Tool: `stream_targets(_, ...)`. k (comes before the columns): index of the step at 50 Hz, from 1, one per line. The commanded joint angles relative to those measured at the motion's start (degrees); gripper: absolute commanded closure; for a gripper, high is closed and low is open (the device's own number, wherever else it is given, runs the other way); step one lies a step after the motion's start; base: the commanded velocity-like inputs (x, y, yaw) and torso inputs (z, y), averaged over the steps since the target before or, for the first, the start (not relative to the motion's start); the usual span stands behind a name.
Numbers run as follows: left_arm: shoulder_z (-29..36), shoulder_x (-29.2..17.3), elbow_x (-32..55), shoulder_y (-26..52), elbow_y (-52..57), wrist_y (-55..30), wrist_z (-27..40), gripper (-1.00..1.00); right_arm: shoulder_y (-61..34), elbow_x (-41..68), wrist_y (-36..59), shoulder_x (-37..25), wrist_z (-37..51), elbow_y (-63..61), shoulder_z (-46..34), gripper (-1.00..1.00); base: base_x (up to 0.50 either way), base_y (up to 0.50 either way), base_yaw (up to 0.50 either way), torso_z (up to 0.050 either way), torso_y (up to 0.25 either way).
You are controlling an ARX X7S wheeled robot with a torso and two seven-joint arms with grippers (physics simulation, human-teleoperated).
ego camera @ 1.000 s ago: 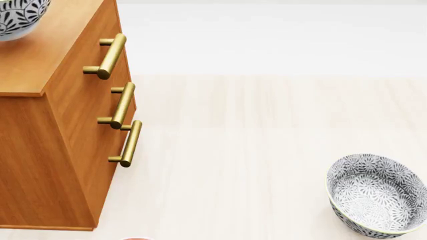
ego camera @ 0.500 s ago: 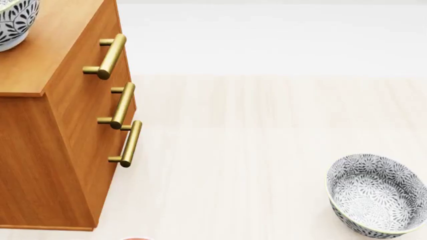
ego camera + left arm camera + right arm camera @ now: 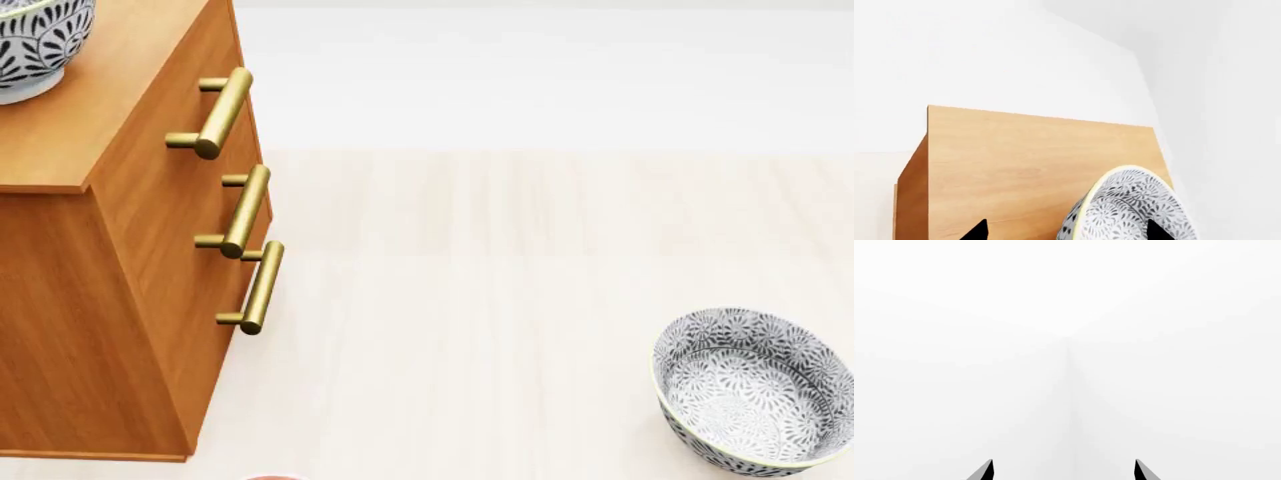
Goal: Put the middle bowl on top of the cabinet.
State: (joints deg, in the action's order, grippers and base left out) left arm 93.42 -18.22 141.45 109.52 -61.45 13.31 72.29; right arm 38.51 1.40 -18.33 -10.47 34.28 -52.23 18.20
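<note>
Middle bowl (image 3: 38,45) sits at the 10 o'clock corner of the head view, foot on the cabinet (image 3: 120,110) top, partly cut by the frame edge. Left wrist view: same bowl (image 3: 1131,207) tilted over the cabinet (image 3: 1021,165) top. Left gripper (image 3: 1064,234) tips spread wide, one tip over the bowl's inside; whether they touch it, cannot tell. Right gripper (image 3: 1063,472) tips wide apart, holding nothing, facing blank white. Second bowl (image 3: 750,388) on the pale tabletop (image 3: 507,330) at 4 o'clock, well apart from the cabinet.
</note>
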Motion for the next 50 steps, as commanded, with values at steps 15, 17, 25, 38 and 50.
stream_targets(15,9.3,-15.1,-20.3,6.3,36.2,14.3,5.9,-1.00,0.0,0.1,-0.1,-0.4,0.3,-0.1,0.0,-1.00,0.00,0.00,0.00,0.000,0.000)
stream_targets(17,10.5,-15.9,-22.8,6.9,38.2,14.6,6.0,-1.00,0.1,0.2,-0.3,-0.5,0.4,0.0,0.2,-1.00,0.00,0.00,0.00,0.000,0.000)
stream_targets(25,12.6,-20.4,-29.8,8.7,49.0,16.1,7.1,-1.00,0.2,0.4,-0.6,-0.6,0.4,0.2,0.3,-1.00,0.00,0.00,0.00,0.000,0.000)
stream_targets(38,15.6,-20.6,-37.8,3.5,52.0,20.4,5.0,-1.00,0.2,0.6,-0.7,-0.9,0.5,0.4,0.4,-1.00,0.00,0.00,0.00,0.000,0.000)
stream_targets(50,20.1,-23.1,-51.9,0.9,59.4,25.0,10.9,-1.00,0.9,0.8,-1.4,-0.9,0.6,0.5,0.8,-1.00,0.00,0.00,0.00,0.000,0.000)
